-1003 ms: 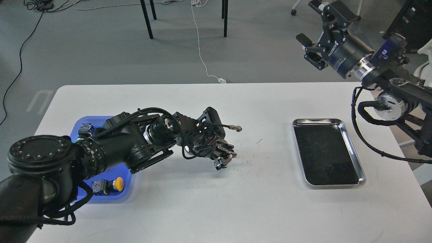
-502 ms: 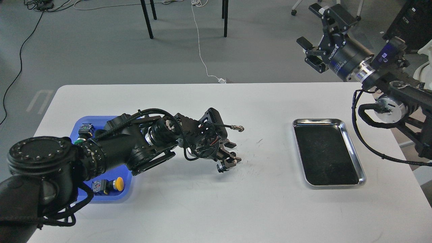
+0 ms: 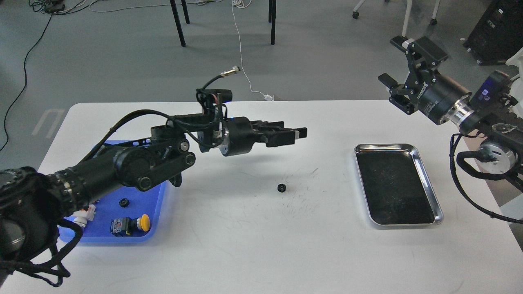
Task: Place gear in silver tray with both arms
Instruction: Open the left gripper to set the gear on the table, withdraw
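A small black gear (image 3: 281, 188) lies alone on the white table, left of the silver tray (image 3: 397, 183), whose dark bottom holds nothing. My left gripper (image 3: 301, 132) is raised above the table, points right toward the tray, and hangs above and slightly right of the gear; it is open and empty. My right gripper (image 3: 391, 59) is open and empty, held high beyond the table's far right corner, above and behind the tray.
A blue plastic tray (image 3: 159, 204) at the left, partly under my left arm, holds another small black gear (image 3: 124, 202), a yellow-button switch (image 3: 130, 224) and a white part (image 3: 83, 214). Table legs and cables are on the floor beyond the far edge.
My left gripper let go of the gear onto the table, then rose and swung level, pointing right. My right gripper moved right and lower.
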`<state>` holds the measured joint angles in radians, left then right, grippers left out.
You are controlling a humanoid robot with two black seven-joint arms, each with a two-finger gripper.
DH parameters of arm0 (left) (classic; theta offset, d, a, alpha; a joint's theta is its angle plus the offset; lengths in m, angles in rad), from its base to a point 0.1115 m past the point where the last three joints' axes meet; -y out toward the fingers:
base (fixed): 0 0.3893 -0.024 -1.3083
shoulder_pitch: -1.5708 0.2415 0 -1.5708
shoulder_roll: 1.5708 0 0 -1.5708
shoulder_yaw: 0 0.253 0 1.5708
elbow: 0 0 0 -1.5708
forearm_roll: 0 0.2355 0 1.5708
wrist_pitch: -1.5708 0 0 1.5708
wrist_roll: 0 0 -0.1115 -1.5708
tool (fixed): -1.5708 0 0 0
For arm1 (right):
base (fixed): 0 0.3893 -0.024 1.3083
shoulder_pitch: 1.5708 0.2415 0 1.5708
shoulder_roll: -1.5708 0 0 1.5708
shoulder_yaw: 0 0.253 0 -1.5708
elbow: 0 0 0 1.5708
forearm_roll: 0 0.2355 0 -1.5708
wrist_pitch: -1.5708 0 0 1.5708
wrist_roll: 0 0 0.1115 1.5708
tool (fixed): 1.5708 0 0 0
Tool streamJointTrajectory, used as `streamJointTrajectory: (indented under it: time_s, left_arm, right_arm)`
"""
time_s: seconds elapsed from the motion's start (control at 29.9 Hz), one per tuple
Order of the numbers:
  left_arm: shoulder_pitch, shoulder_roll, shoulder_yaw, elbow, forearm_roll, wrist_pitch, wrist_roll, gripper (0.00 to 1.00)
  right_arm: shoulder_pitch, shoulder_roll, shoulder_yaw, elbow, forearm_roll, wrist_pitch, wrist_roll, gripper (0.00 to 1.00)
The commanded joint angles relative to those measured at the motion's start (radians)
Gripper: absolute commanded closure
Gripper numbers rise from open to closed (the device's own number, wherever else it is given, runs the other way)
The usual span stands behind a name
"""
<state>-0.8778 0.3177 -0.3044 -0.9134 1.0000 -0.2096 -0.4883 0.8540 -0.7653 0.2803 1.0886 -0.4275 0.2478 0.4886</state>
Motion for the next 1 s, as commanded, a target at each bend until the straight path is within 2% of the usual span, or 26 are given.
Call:
streamJointTrajectory:
  time_s: [0.0,0.17,0.33,0.37,0.47,0.6,0.67,0.84,0.97]
  left_arm:
    - [0.156,0.075,-0.140,-0.070,-0.231,0.001,0.000,0.02]
    - [0.396,0.103,-0.433,-0.202,-0.244,0.012,0.000,0.02]
    - [0.508,0.104,-0.613,-0.283,-0.256,-0.002,0.000,0.02]
    - [0.513,0.101,-0.631,-0.285,-0.271,-0.004,0.000,0.02]
    - [0.514,0.101,-0.653,-0.286,-0.351,-0.019,0.051,0.02]
    - [0.516,0.103,-0.673,-0.285,-0.437,-0.042,0.096,0.02]
    - [0.516,0.103,-0.674,-0.286,-0.440,-0.042,0.099,0.02]
    - [0.516,0.107,-0.676,-0.288,-0.440,-0.043,0.099,0.02]
    - [0.516,0.107,-0.674,-0.288,-0.440,-0.044,0.102,0.02]
  right_arm:
    - [0.002,-0.019,-0.036,0.002,-0.198,0.063,0.000,0.01]
    - [0.088,-0.031,-0.099,0.008,-0.469,0.152,0.000,0.01]
    - [0.345,0.052,-0.409,0.002,-0.677,0.169,0.000,0.01]
    - [0.400,0.082,-0.490,-0.003,-0.703,0.169,0.000,0.01]
    - [0.522,0.194,-0.651,-0.010,-0.755,0.165,0.000,0.01]
    - [0.577,0.332,-0.736,-0.047,-0.821,0.156,0.000,0.01]
    - [0.576,0.400,-0.756,-0.084,-0.897,0.102,0.000,0.01]
    - [0.574,0.530,-0.875,-0.150,-0.988,-0.111,0.000,0.01]
    - [0.559,0.578,-0.906,-0.153,-0.993,-0.140,0.000,0.02]
